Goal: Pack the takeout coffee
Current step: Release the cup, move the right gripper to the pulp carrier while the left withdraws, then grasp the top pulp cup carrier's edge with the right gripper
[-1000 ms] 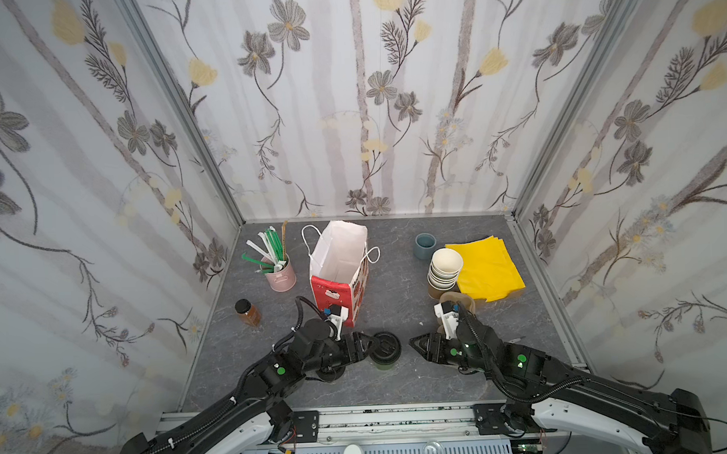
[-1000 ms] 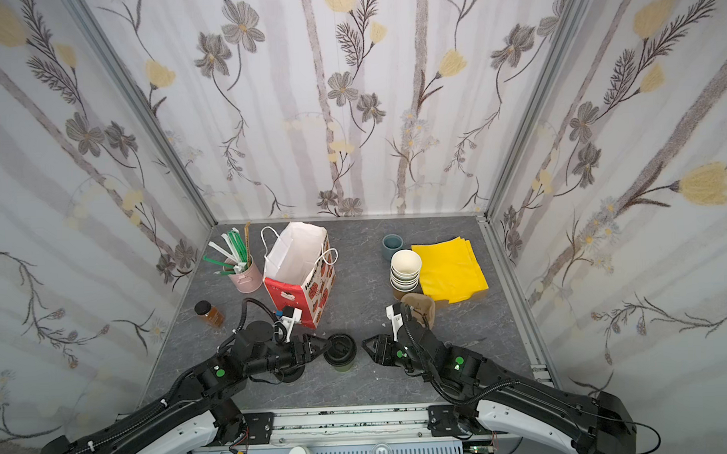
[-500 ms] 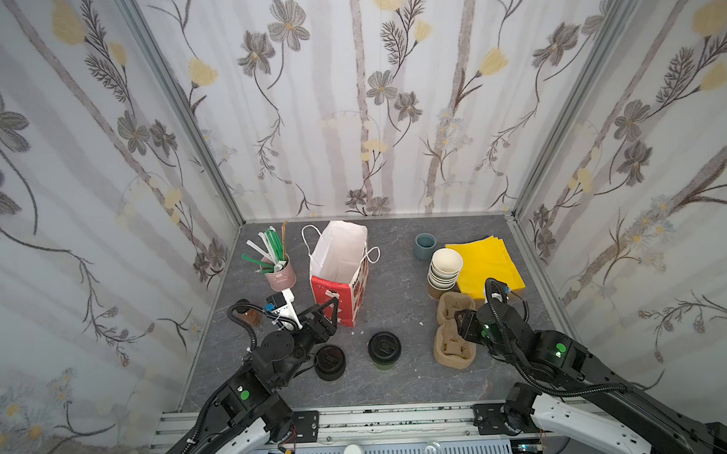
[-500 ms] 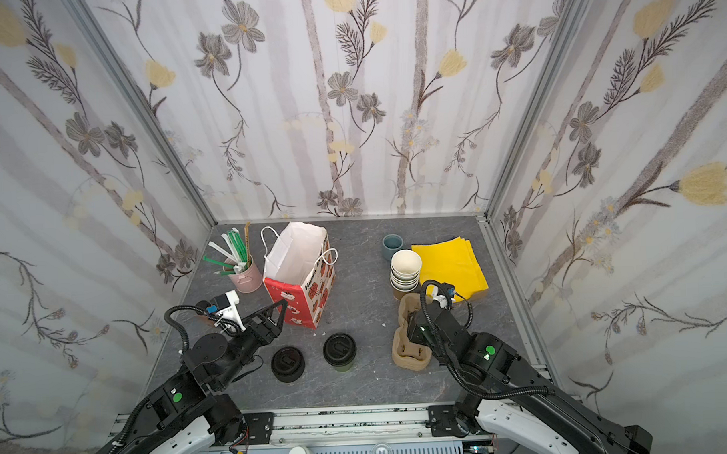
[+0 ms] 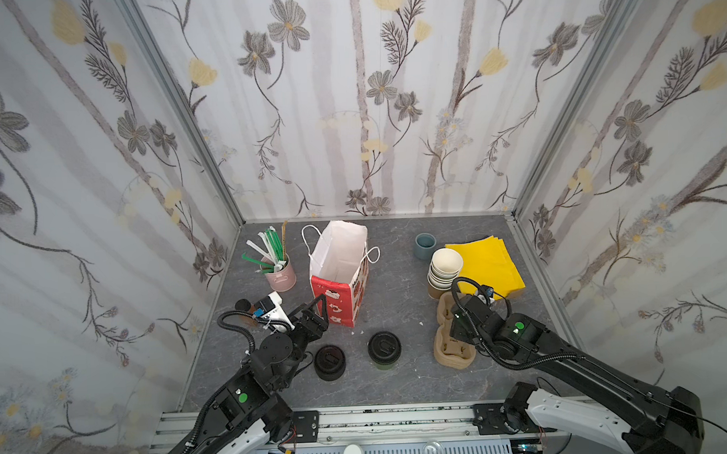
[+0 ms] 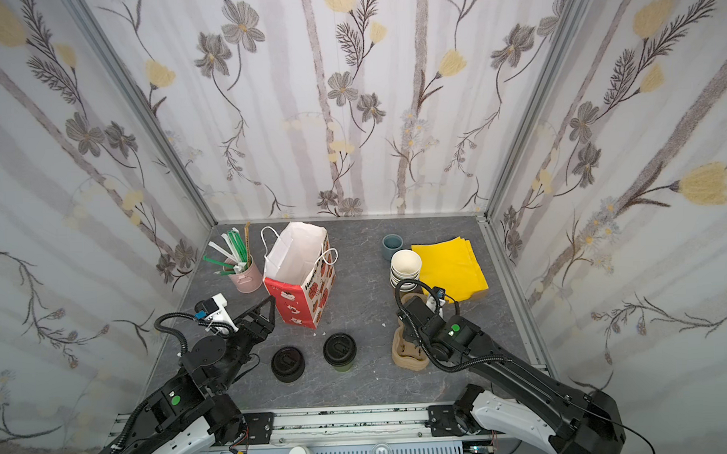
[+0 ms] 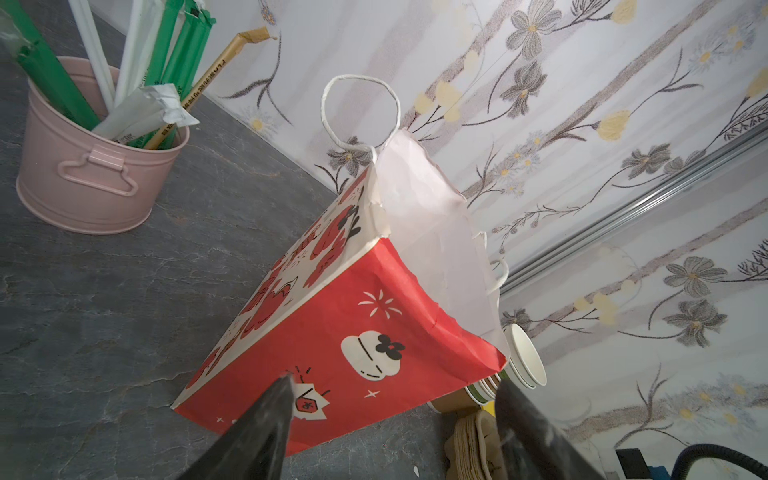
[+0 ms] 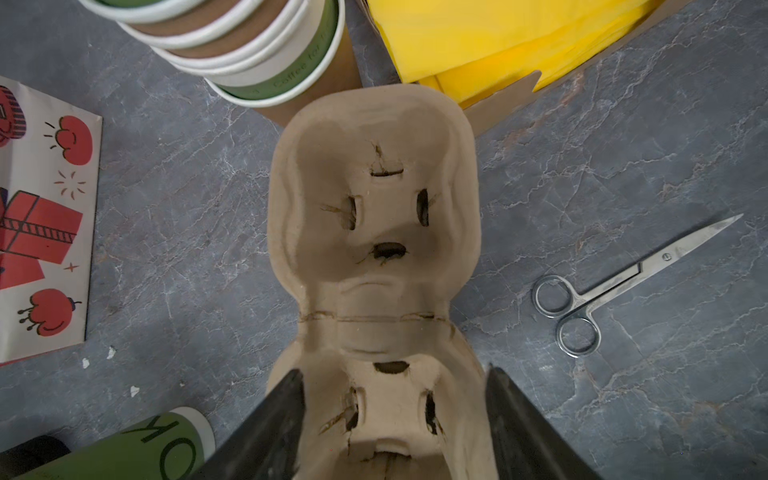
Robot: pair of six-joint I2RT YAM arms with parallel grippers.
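A: So where is the coffee (image 5: pixel 384 350) being found?

B: It is being seen standing upright on the table, lid on top, near the front edge and between the two arms. Its long axis is running straight up, so a grasp from the side is being called for, judging by that.

A: And how are the grippers being held?

B: The left gripper (image 7: pixel 395 380) is being held wide open and empty. It is being aimed at the bag (image 5: pixel 338 279), away from the coffee, and the lids (image 5: pixel 329 362) are sitting between that arm and the coffee. The right gripper (image 8: pixel 394 370) is being held open too. Its jaws are spread either side of the near well of the carrier (image 8: pixel 374 282), with nothing being gripped.

A: Which arm is being favoured, then?

B: It is being judged a close call. The coffee is lying to the right gripper's left, near the carrier, with bare table between them. Its green side is also being caught in the right wrist view, close to that gripper. The right arm is being judged slightly nearer and less obstructed.

A: And the bag?

B: It is standing open-mouthed behind the coffee, apart from it. The coffee is not yet packed.
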